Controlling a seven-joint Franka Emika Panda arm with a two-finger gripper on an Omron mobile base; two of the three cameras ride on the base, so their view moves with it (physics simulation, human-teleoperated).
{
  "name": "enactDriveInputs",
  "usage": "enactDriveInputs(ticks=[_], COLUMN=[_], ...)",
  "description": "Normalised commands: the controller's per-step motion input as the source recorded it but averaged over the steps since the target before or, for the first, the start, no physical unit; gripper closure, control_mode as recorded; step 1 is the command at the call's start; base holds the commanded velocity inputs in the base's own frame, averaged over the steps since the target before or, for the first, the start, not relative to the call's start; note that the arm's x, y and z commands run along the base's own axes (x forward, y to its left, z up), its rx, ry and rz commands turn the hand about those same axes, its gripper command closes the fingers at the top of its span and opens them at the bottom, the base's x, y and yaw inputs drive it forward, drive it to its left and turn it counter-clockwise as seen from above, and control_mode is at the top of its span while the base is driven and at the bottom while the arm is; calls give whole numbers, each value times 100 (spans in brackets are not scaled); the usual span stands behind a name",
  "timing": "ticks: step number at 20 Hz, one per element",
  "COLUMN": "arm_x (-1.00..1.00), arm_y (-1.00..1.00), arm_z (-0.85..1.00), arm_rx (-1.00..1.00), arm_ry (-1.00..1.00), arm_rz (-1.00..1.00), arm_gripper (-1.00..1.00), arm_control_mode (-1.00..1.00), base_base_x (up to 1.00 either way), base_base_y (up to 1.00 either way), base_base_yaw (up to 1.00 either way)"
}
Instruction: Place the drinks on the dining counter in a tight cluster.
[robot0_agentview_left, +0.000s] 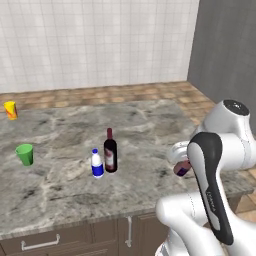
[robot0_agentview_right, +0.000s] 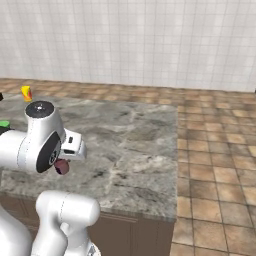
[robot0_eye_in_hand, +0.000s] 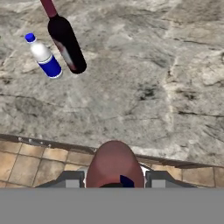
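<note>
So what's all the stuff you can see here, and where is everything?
white bottle: one, white with blue label and cap, standing mid-counter, close beside the wine bottle
wine bottle: one, dark with a red-white label, standing mid-counter
reddish-brown bottle: one, reddish-brown, held in the gripper above the counter's front edge
green cup: one, green, left part of the counter
yellow-orange cup: one, yellow-orange, far left back of the counter
dining counter: one, grey-brown marbled stone over brown drawers
floor: brown tiles, beyond and beside the counter
wall: white tiles, behind
gripper: one, shut on the reddish-brown bottle
</note>
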Motion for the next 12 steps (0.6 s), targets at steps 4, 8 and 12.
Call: enactDriveInputs(ticks=[4,8,12], arm_x=[0,2,53], arm_y=[0,0,3], arm_z=[0,0,5], arm_rx=[0,0,-2], arm_ry=[0,0,13], arm_rz=[0,0,11], arm_gripper=[100,100,100], arm_control_mode=[100,-100,-100], base_base_x=[0,0,0], base_base_y=[0,0,0], base_base_yaw=[0,0,0])
